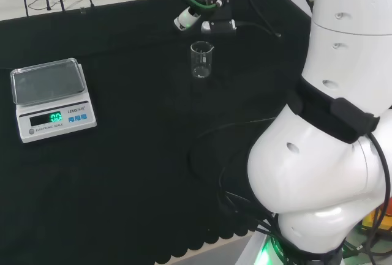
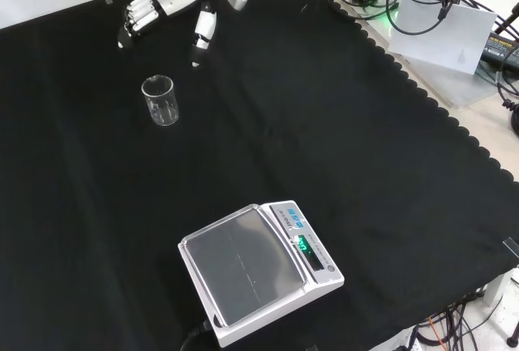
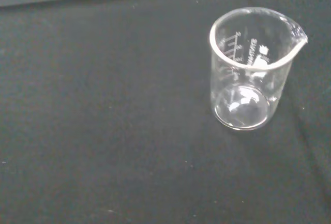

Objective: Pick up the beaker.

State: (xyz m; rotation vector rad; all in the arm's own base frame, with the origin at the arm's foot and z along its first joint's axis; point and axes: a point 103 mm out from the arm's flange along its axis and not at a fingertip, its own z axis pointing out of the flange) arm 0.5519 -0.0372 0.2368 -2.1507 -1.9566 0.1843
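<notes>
A small clear glass beaker (image 1: 201,60) stands upright and empty on the black cloth. In the front view the beaker (image 2: 160,100) is at the upper left, and the black and white hand (image 2: 174,1) hovers above and beyond it, apart from it, fingers spread and relaxed with nothing in them. From the head view the hand (image 1: 202,15) sits just past the beaker. Up close in the wrist view, the beaker (image 3: 250,69) shows printed marks and a pouring lip.
A white electronic scale (image 1: 52,97) with a grey pan stands at the left in the head view; in the front view the scale (image 2: 258,271) is near the cloth's front edge. The arm's white links (image 1: 331,124) stand at the head view's right.
</notes>
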